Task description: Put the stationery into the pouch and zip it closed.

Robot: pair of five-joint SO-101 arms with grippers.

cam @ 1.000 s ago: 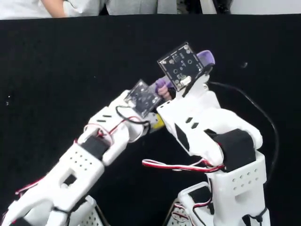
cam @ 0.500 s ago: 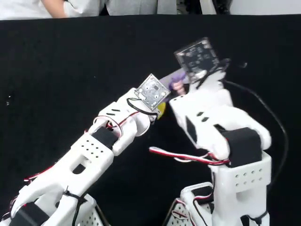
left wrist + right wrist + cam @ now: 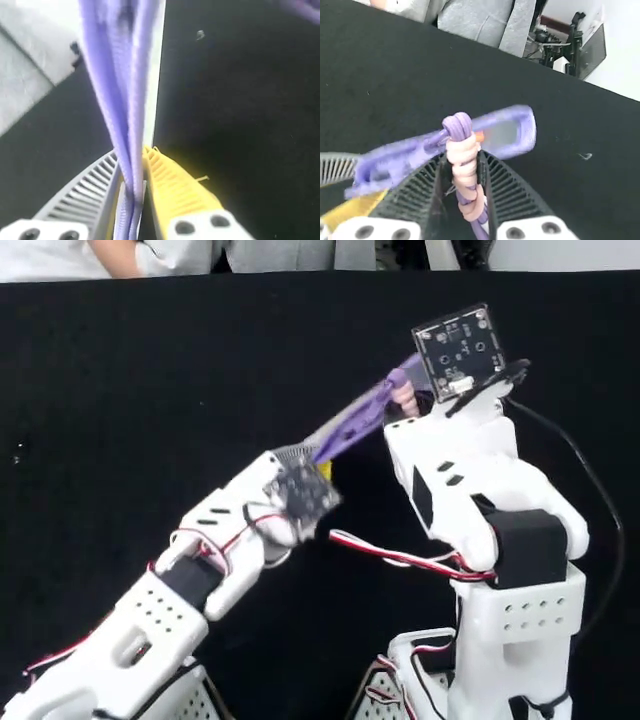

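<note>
Zipping in hand: pouch strung between both arms.
Centre frame, the left gripper (image 3: 308, 454) pinches the lower end of the purple pouch (image 3: 355, 425), which slants to the upper right, where the right gripper (image 3: 405, 400) clamps its braided zip cord (image 3: 461, 150). The next move likely needs a steady pull along the zip, left end anchored. A second ago the grippers were close together; now they are apart, the pouch taut.

Likely a robotics lab: black-covered table (image 3: 100, 390), cables and equipment (image 3: 565, 47) stacked behind.
</note>
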